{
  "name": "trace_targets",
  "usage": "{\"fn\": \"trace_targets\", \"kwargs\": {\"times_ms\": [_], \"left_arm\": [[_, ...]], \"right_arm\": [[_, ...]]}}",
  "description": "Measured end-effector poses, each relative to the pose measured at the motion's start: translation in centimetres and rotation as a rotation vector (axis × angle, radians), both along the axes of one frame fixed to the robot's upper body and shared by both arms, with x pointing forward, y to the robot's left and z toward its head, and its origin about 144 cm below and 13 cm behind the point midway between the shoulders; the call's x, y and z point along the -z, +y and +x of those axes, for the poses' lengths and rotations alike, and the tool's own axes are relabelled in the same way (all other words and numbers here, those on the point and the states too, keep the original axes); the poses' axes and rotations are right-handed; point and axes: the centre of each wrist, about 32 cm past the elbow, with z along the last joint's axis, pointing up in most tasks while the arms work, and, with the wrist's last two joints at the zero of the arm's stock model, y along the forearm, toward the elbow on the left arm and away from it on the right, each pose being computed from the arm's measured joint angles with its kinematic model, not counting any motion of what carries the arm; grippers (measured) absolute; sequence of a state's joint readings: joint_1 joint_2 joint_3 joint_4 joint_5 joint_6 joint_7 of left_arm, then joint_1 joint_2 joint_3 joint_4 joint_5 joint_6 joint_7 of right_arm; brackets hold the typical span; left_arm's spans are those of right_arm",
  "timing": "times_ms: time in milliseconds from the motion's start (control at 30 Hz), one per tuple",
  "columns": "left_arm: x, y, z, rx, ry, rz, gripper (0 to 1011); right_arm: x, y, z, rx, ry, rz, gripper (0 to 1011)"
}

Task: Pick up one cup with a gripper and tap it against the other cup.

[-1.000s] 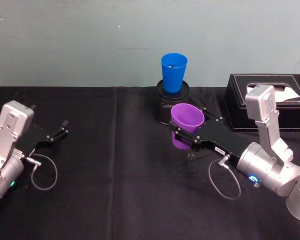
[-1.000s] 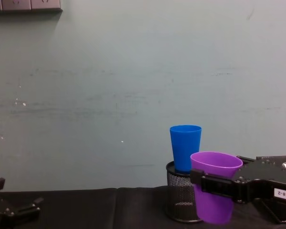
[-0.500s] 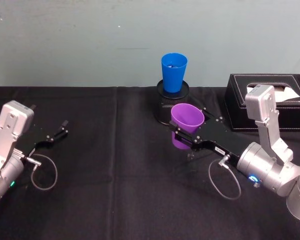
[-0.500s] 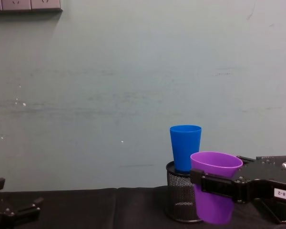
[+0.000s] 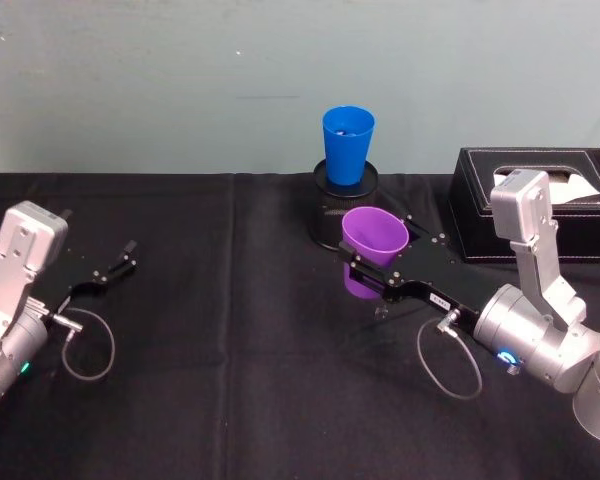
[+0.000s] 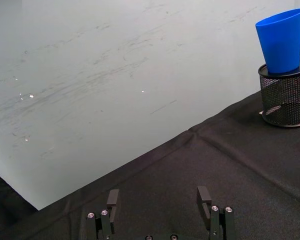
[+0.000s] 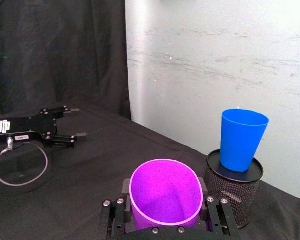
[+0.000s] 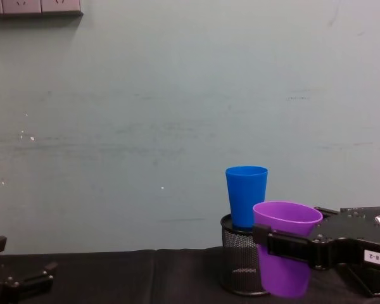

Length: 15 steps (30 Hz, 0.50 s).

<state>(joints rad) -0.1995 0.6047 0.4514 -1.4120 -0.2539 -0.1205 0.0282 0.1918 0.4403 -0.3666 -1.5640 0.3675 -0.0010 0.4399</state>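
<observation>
Nothing has moved since a moment ago. The left pincer point(image 5: 126, 257) sits over the black surface point(image 5: 230, 350), fingers apart. There are two cups. The right pincer point(image 5: 375, 262) is clamped on the purple cup point(image 7: 164, 192), near the blue cup point(image 5: 347, 142), which stands on one mesh holder point(image 5: 332, 215).

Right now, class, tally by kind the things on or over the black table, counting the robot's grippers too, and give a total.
Cups: 2 (purple cup, blue cup)
Mesh holder: 1
Tissue box: 1
Grippers: 2 (left gripper, right gripper)
Total: 6
</observation>
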Motion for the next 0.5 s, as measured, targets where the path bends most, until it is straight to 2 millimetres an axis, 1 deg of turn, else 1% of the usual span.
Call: {"fn": "trace_targets", "kwargs": {"times_ms": [500], "left_arm": [[0.00,0.00,0.00,0.000,0.000,0.000,1000]], "right_arm": [[0.00,0.00,0.00,0.000,0.000,0.000,733]]}}
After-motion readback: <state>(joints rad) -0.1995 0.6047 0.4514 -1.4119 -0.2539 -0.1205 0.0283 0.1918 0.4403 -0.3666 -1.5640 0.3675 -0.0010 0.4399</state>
